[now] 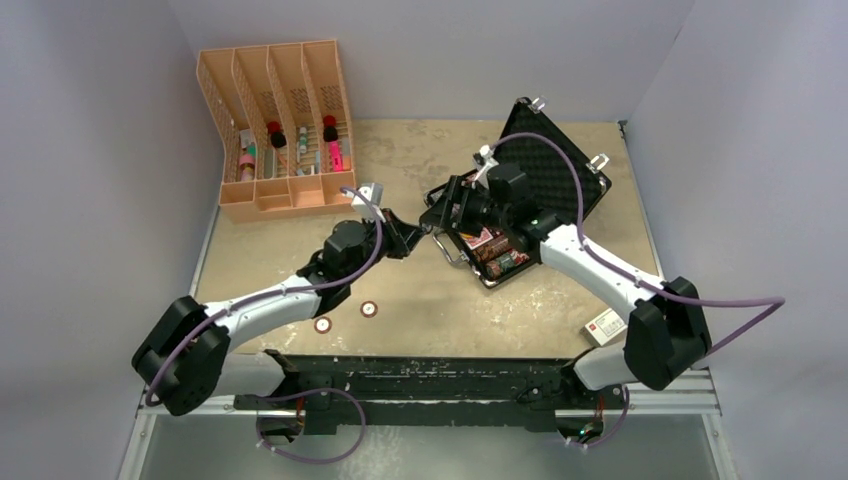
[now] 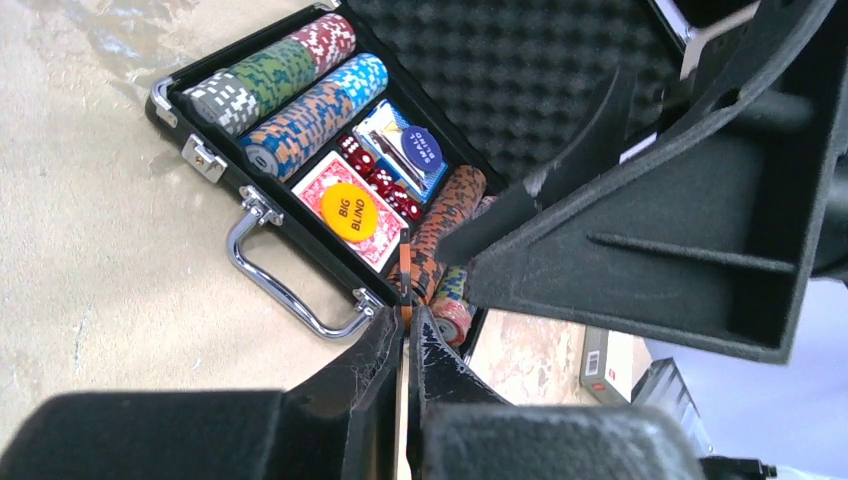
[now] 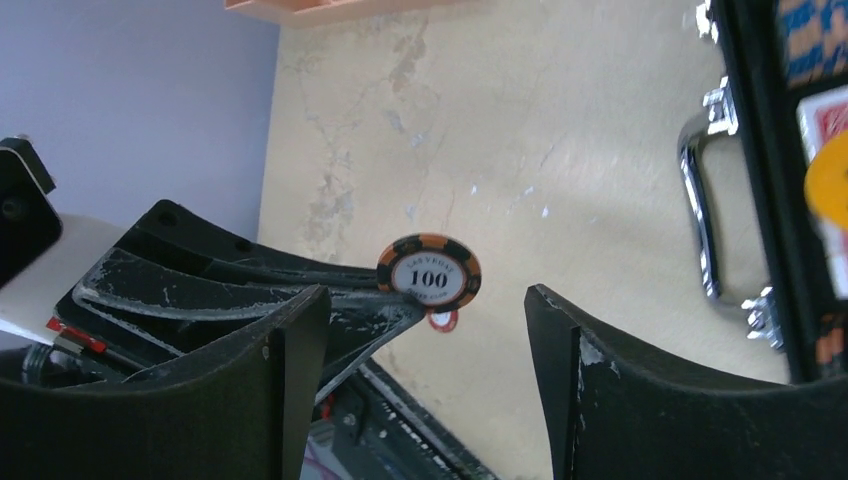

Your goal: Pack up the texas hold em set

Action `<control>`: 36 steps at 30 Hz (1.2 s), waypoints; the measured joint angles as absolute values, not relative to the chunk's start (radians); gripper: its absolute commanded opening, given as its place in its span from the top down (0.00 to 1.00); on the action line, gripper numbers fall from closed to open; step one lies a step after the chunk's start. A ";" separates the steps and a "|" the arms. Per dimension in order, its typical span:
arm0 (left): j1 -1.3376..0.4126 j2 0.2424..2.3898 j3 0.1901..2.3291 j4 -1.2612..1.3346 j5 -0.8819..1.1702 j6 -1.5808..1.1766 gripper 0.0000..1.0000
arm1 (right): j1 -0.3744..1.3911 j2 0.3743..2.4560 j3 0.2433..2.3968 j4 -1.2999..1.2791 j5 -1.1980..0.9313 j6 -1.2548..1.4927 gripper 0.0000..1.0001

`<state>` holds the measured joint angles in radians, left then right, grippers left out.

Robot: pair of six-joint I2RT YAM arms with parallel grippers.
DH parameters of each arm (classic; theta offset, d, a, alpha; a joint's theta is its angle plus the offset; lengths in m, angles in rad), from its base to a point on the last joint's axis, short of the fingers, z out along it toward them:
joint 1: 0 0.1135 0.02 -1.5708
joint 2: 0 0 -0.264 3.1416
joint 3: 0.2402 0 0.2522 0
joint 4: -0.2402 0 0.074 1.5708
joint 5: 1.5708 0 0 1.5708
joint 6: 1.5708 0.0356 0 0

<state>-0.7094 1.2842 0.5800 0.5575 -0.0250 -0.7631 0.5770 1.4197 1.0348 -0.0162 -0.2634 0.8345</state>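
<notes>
Left gripper [image 2: 405,322] pinches an orange chip [image 3: 430,272] edge-on beside the open case [image 1: 560,165]; right gripper [image 3: 425,300] gapes empty. Best to line the chip up with the orange row and release low.

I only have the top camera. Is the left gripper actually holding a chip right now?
Observer: Yes. The left gripper is shut on an orange-and-black chip, pinched near its rim.
Operator: Any marking on it?
Observer: The right wrist view shows 100 printed on its face.
Operator: And the right gripper?
Observer: Open, jaws apart, with the chip showing between them in its own view.
</notes>
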 measured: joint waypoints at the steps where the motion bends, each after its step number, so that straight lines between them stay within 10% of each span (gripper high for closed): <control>1: -0.709 1.276 0.590 0.537 -0.022 -0.754 1.00 | 0.566 1.418 1.044 -0.014 -0.284 0.794 0.29; 20: -0.551 0.921 0.738 0.291 0.517 -0.641 1.00 | 0.459 1.271 1.066 0.213 -0.979 0.286 0.35; 28: -0.550 0.912 0.767 0.316 0.602 -0.642 1.00 | 0.467 1.272 1.091 0.322 -1.086 0.339 0.53; 34: -0.550 0.930 0.767 0.328 0.627 -0.643 1.00 | 0.493 1.298 1.109 0.345 -1.102 0.351 0.99; 36: -0.550 0.932 0.767 0.327 0.625 -0.642 1.00 | 0.495 1.307 1.112 0.352 -1.115 0.363 1.00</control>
<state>-0.5499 0.9321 0.7666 0.3267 0.6254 -0.6418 0.4953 1.3067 1.1122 0.3515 -1.1149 0.3634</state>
